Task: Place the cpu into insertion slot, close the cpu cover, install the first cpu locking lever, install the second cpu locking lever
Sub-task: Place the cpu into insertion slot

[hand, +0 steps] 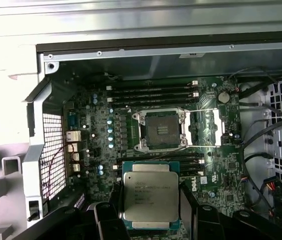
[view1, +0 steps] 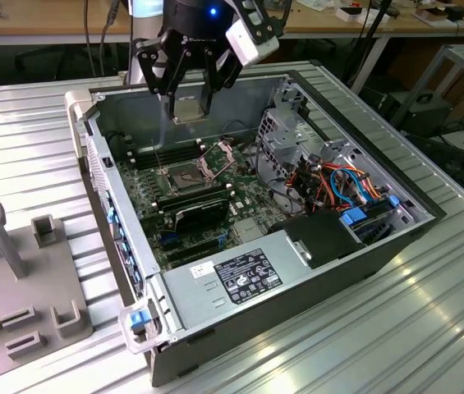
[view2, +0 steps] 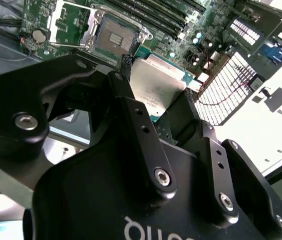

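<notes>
Currently, going by the exterior view from its left: a grey slotted fixture block [view1: 18, 271] sits on the ribbed metal table [view1: 429, 328], just beside the open PC case [view1: 297, 316]. Over the far end of the case, the gripper [view1: 189, 103] hangs above the motherboard [view1: 145, 193]. Its fingers are pinched on two opposite edges of the cpu [view1: 189, 112]. The chip is held flat and clear of the board, metal lid facing the cameras in both wrist views. A thin lever rod [view1: 160, 139] stands up at the left edge of the insertion slot [view1: 184, 176]. The slot sits lower in the case than the chip, dark pin field exposed. The cpu cover [view1: 218, 156] is swung open, off the slot on the exterior view's right side. In the first wrist view, a bank of long black memory slots [hand: 190, 160] lies between chip and socket, so the two are apart, not touching. Further right are the perforated metal drive cage [view1: 293, 135], then a bundle of orange and blue cables [view1: 346, 180]. The power supply box [view1: 240, 275] sits along the case's near side.
</notes>
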{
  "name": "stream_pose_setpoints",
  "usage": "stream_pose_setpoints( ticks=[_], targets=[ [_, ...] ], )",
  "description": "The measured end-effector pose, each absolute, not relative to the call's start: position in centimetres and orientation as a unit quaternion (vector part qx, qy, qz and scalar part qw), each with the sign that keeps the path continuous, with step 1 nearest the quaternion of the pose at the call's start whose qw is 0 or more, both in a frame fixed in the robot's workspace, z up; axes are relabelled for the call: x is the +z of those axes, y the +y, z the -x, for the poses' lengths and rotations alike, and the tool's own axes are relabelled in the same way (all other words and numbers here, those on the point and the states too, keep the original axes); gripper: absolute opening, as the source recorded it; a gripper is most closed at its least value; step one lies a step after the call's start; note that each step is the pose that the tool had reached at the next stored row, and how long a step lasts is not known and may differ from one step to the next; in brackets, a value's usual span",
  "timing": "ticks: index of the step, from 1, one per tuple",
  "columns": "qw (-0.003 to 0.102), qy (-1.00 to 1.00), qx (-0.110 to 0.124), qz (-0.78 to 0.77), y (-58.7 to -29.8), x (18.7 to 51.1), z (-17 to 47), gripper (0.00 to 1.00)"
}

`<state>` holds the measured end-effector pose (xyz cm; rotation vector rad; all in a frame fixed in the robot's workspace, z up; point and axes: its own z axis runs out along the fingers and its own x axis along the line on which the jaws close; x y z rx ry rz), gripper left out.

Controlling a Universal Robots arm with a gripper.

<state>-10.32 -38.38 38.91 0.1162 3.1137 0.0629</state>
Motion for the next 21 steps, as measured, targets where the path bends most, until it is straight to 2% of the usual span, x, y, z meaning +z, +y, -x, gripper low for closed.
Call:
stream_pose_setpoints(
  ticks=[21],
  targets=[
    [0.013,0.999,0.02,-0.039,-37.2,38.8,9.6,0.54]
  ],
)
